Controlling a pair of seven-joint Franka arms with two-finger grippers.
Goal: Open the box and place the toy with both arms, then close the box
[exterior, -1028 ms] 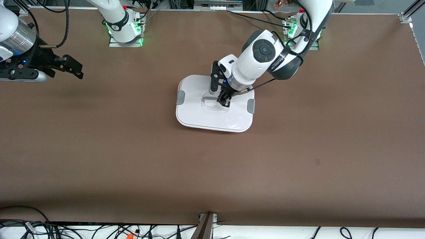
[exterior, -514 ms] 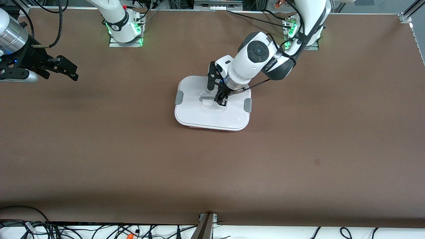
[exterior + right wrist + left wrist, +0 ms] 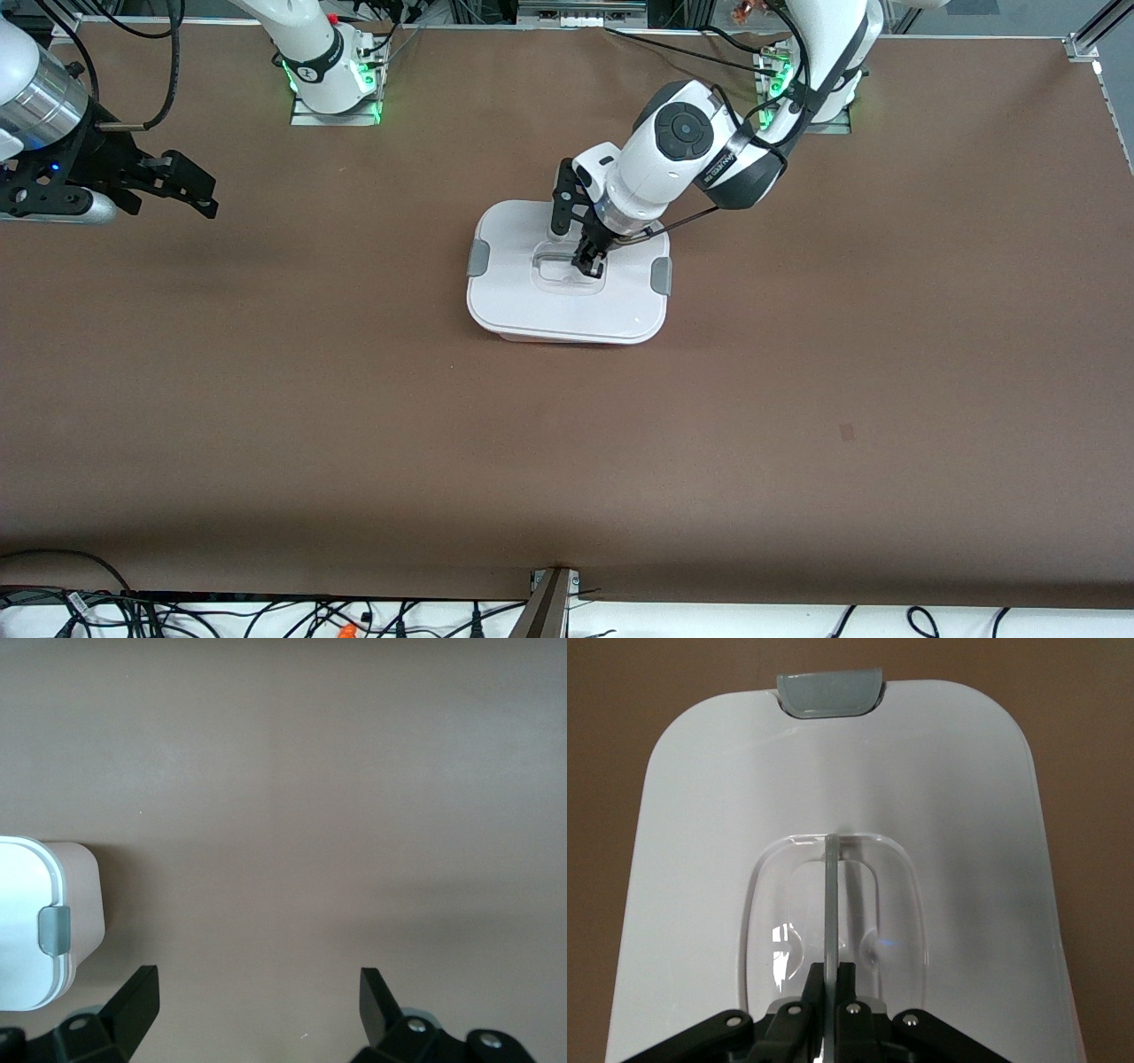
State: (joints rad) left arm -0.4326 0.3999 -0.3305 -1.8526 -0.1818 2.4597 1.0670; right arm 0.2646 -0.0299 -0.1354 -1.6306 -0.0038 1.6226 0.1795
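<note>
Since the earlier frames the white lid has come down and shifted slightly toward the right arm's end, so it now sits squarely on the base, and the left arm's wrist has moved down and away from its own base while keeping its grip. The right gripper has bobbed a little but stays at its end of the table.

The brown table (image 3: 797, 399) carries the rounded-rectangular plastic box with white lid and pale pink base (image 3: 523, 306) near its middle. The white jointed left arm (image 3: 700, 151) reaches down over the box; the white right arm (image 3: 27, 97) waits well apart from it.

The right wrist view shows the pink base wall (image 3: 80, 895) under the lid edge with one grey side clip (image 3: 53, 930). The left wrist view shows the thin upright handle bar (image 3: 830, 904) in the clear recessed centre (image 3: 780, 921).

The left gripper (image 3: 588, 261) is pinched tight on that handle bar, directly over the lid's centre. The right gripper (image 3: 257, 1001) hangs over bare table with its fingers (image 3: 133, 997) spread wide, holding nothing. The toy is not visible in any view.
</note>
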